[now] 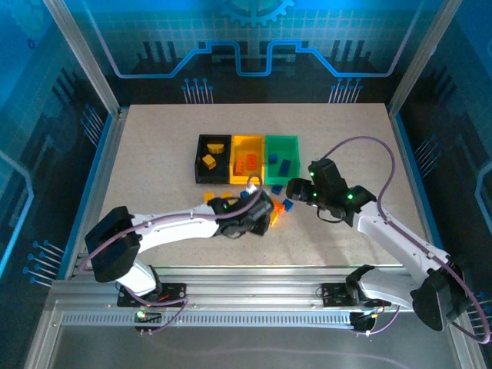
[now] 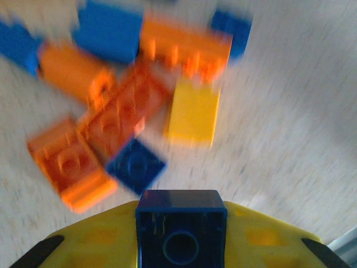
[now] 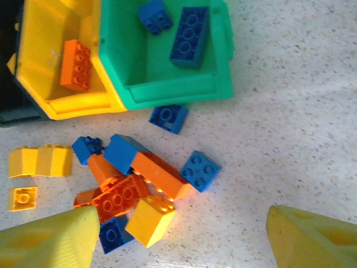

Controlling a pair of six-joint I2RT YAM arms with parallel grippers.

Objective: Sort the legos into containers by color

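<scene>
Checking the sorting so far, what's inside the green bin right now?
A small blue brick and a longer blue brick lie inside the green bin. Nothing covers them; the right wrist view crops the bin's far end.

The left arm (image 1: 173, 227) is stretching low from the near left corner of the tabletop toward its middle, the left gripper (image 2: 181, 215) pinching a blue brick (image 2: 181, 237). The right arm (image 1: 392, 231) is angling in from the near right corner, the right gripper (image 3: 183, 223) hanging with jaws wide apart.
</scene>
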